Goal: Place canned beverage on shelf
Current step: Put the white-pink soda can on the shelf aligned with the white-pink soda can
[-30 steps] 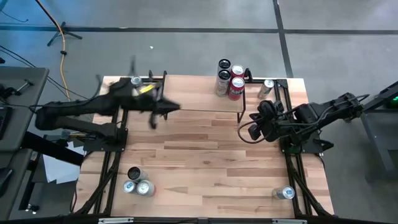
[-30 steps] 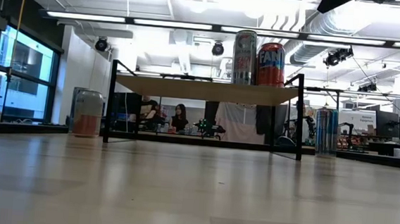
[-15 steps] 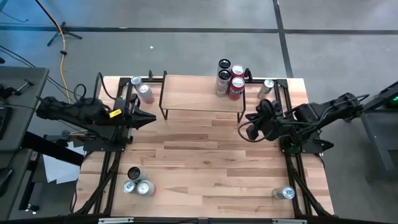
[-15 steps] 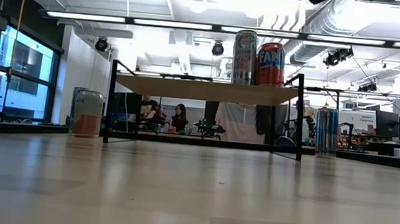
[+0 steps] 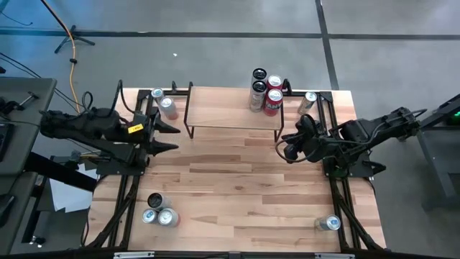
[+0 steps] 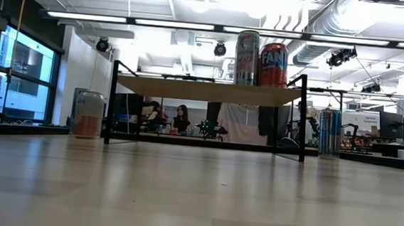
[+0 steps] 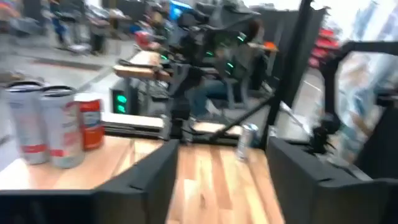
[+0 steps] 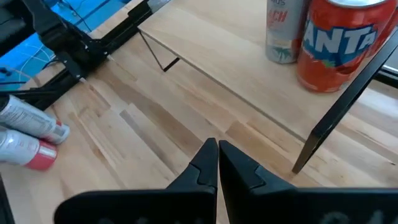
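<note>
Hovering: left fingers [image 5: 175,136] spread, empty | shelf [image 5: 223,111] left half bare

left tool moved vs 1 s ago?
Yes. In the high view the left tool has pulled back from over the shelf toward the table's left edge, now clear of it.

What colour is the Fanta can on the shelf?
The Fanta can is orange-red, clearest in the right wrist view.

I saw the shelf [image 5: 230,114] w/ pale wood top, black legs; on it an orange-red can [image 8: 342,41] w/ white lettering, a silver can [image 6: 247,57] alongside. Tabletop [image 5: 237,187] was light striped wood; both arms dark.
</note>
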{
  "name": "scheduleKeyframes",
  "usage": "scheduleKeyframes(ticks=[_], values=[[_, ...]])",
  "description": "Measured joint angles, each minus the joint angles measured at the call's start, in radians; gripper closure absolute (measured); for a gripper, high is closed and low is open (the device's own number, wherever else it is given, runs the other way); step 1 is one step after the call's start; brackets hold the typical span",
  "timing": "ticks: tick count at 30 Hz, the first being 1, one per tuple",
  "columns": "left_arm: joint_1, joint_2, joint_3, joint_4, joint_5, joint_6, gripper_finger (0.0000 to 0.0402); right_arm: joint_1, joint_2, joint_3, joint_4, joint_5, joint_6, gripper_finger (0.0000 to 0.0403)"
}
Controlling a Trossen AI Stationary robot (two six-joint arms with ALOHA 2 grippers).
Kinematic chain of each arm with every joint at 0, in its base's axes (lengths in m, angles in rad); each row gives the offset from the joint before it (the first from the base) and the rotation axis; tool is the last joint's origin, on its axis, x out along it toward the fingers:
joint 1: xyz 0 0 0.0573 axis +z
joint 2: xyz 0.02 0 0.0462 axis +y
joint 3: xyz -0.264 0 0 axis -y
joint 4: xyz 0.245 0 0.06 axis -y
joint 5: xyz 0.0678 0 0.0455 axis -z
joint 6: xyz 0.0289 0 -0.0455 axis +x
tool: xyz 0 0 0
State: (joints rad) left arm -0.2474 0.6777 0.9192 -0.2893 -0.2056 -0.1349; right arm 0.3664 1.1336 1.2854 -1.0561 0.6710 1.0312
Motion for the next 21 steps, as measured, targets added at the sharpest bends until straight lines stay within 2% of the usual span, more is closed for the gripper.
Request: scheduleKeyframes(ticks=[3, 6, 12, 17, 21], values=[[-0.003, 0.07, 0.113, -0.055, 0.089, -0.012, 0.0142, 0.0, 0.0, 0.0, 0.0, -0.001, 0.005, 0.0402], [-0.02, 0.154, 0.257, -0.134, 0.158, -0.021, 0.0114, 0.0, 0.0, 0.0, 0.0, -0.002, -0.008, 0.0402], [-0.158, 0.383, 0.568, -0.452, 0.16, -0.128, 0.0109, 0.0, 0.0, 0.0, -0.022, -0.016, -0.094, 0.0402], [-0.355, 0.577, 0.761, -0.733, 0.157, -0.406, 0.011, 0.0, 0.0, 0.0, -0.075, -0.015, -0.118, 0.0402], [-0.54, 0.688, 0.809, -0.913, 0.145, -0.734, 0.011, 0.0, 0.0, 0.0, -0.115, -0.014, -0.121, 0.0402]])
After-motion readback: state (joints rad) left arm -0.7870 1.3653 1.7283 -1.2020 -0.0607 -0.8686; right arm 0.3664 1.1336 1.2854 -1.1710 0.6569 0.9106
